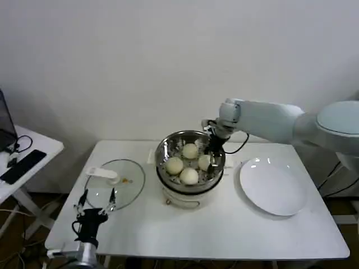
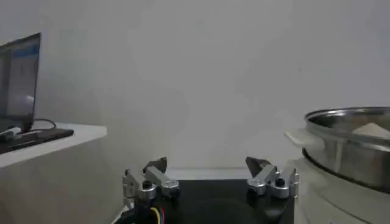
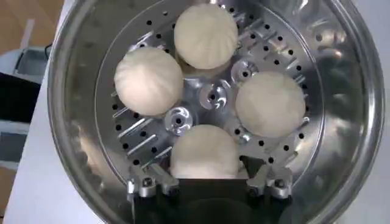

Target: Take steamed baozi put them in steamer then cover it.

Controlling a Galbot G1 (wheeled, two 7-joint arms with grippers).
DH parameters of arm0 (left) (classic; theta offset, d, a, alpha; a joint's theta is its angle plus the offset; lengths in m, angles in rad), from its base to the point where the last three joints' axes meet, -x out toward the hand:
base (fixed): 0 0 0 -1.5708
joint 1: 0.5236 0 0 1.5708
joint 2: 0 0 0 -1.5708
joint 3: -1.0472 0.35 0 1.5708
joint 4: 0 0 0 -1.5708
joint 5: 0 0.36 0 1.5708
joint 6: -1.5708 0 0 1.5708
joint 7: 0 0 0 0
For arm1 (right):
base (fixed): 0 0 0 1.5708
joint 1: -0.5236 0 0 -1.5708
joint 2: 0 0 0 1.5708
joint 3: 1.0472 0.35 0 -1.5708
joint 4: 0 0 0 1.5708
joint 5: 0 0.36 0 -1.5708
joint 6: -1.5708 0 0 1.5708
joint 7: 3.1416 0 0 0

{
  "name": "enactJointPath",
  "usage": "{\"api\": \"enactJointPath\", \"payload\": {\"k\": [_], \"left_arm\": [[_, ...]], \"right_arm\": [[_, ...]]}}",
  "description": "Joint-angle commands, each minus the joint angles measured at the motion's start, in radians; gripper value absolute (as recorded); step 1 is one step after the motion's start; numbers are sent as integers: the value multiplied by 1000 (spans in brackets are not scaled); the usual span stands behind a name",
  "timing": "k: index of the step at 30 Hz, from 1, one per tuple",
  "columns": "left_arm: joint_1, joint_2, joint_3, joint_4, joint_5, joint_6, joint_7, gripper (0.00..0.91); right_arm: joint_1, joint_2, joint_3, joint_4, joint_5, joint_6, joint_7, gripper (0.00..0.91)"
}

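The steamer (image 1: 189,162), a shiny steel basket on a white cooker base, is taken as the landmark at the middle of the white table (image 1: 224,235). All four steamed baozi (image 1: 189,176) are seen lying on its perforated bottom, set in a ring around the centre (the right wrist view shows them apart from one another, or nearly so).

The right gripper (image 1: 213,162) is reached into the steamer at its right side. Its fingers (image 3: 144,185) are spread wide, with one bun (image 3: 204,152) lying between them on the basket floor; whether the fingers touch that bun cannot be told.

The cover (image 1: 115,182), a clear glass lid with a white handle, is laid flat on the table to the left of the steamer, a narrow gap away from it. The left gripper (image 1: 96,202) is held low at the near edge of the cover, with its fingers (image 2: 152,179) parted and nothing between them. A white plate (image 1: 273,188) rests to the right of the steamer, bare.
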Motion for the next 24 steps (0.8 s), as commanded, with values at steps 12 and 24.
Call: {"api": "enactJointPath", "payload": {"k": [12,24], "left_arm": [[-7,-1,8,-3,15,6,0,907],[-24,5,2,-8,22,21,6,907]], "right_arm": [[78,-83,108,37,63,35,104,907],[45,-381,311,321,4,12,255,907]]}}
